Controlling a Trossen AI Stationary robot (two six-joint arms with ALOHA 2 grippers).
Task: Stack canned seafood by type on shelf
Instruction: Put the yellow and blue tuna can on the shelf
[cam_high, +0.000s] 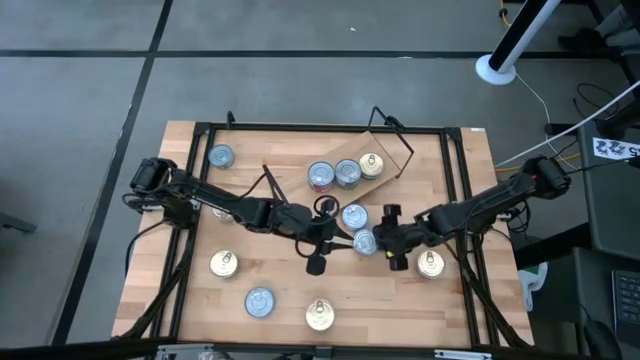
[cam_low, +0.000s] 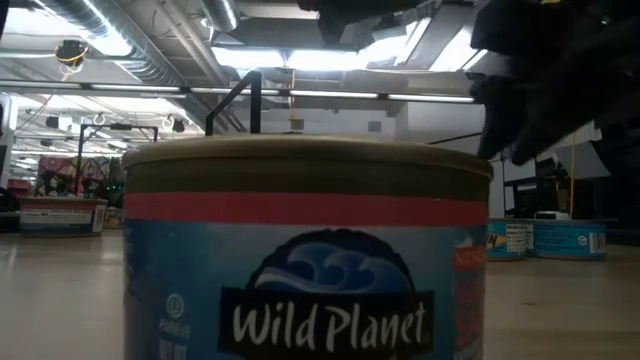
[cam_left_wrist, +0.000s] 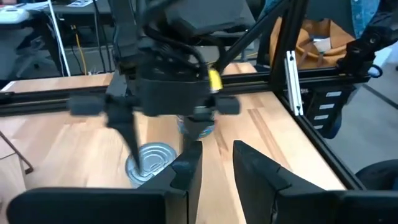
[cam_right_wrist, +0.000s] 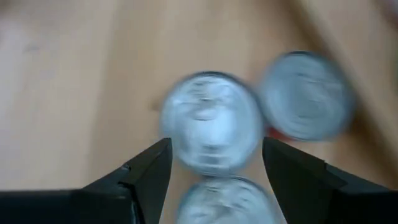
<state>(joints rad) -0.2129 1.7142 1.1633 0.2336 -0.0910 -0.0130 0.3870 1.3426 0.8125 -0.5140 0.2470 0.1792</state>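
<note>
Here the right gripper (cam_high: 385, 236), jaws spread, hovers over a silver-topped tin (cam_right_wrist: 211, 121) just short of the shelf (cam_high: 385, 150): the picking step. Next, lower and close. The left gripper (cam_left_wrist: 211, 165), slightly parted and seemingly empty, waits beside that tin.

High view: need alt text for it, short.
Seen from above, the left gripper and the open right gripper meet at mid-table around two silver-topped tins. Three more tins sit on the tilted wooden shelf behind them. Six others lie scattered across the wooden table.
</note>
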